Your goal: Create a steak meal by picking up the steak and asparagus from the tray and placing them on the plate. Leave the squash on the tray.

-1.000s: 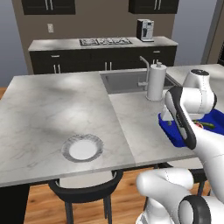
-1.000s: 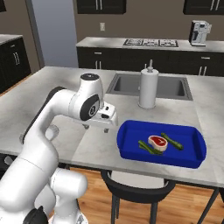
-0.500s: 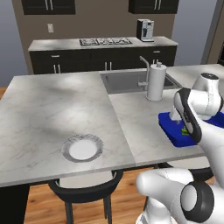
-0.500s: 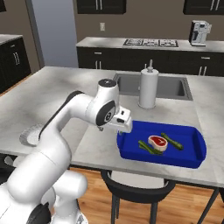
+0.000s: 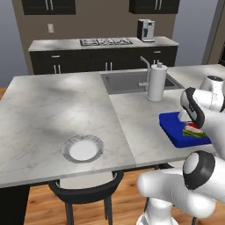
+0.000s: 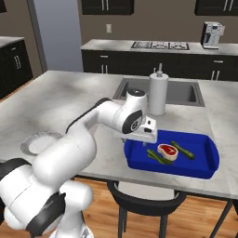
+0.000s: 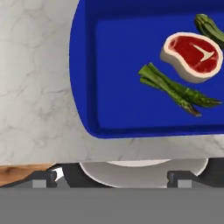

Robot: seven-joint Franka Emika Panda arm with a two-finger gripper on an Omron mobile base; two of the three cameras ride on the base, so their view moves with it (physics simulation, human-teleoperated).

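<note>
Right base view, items by size: marble table (image 6: 69,97); blue tray (image 6: 204,168) at its near edge; plate (image 6: 35,142) well apart, far left; steak (image 6: 168,150), asparagus (image 6: 157,156) and squash (image 6: 182,150) on tray; pincer (image 6: 139,138) above tray's left end, spread or pressed together cannot be told. Risk: asparagus lies just beside steak; a slightly off descent could nudge both.

One steak (image 7: 192,56), one asparagus (image 7: 177,90), one squash (image 7: 210,27), one tray (image 7: 127,109), one plate (image 5: 82,148).

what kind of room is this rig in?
A rendered home kitchen: a marble island counter with an inset sink, a stovetop and a coffee maker on the dark back cabinets.
</note>
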